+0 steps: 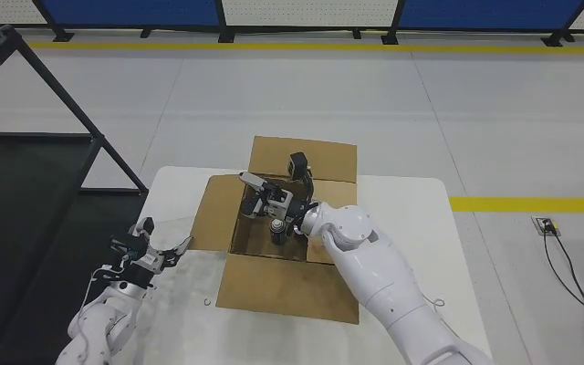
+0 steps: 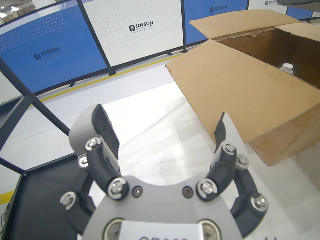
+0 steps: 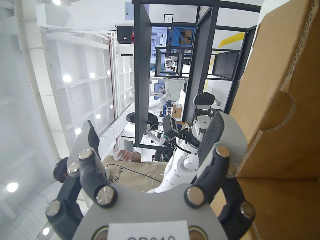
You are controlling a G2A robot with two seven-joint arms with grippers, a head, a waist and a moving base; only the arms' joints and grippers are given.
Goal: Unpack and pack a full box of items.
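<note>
Right gripper (image 3: pixel 153 121) poised over the open box (image 1: pixel 301 155), fingers apart and empty.
Best to tilt the wrist down, clear the flaps, and centre on the white-capped bottle (image 2: pixel 287 67) before closing. The left gripper (image 2: pixel 161 112) hangs near the table's (image 1: pixel 411 210) left edge, fingers also spread. The brown cardboard box sits mid-table with its flaps folded out and its corrugated edges ragged.

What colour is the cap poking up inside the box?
White cap, clearest in the left wrist view.
</note>
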